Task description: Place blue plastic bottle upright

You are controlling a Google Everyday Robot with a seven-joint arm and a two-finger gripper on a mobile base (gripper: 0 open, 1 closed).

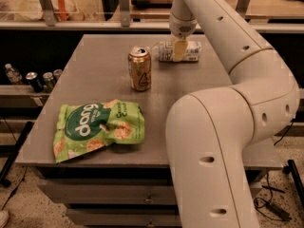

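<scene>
The blue plastic bottle (192, 52) lies on its side at the far middle of the grey table (95, 75), its pale label facing me. My gripper (179, 50) comes straight down from above onto the bottle's middle and covers part of it. The arm's large white links fill the right half of the view. A gold drink can (139, 69) stands upright a little to the left of and nearer than the bottle, apart from it.
A green snack bag (97, 127) lies flat near the table's front left. Dark cans and a tiny bottle (28, 77) sit on a low shelf left of the table. A glass-fronted counter (85, 13) runs behind the table.
</scene>
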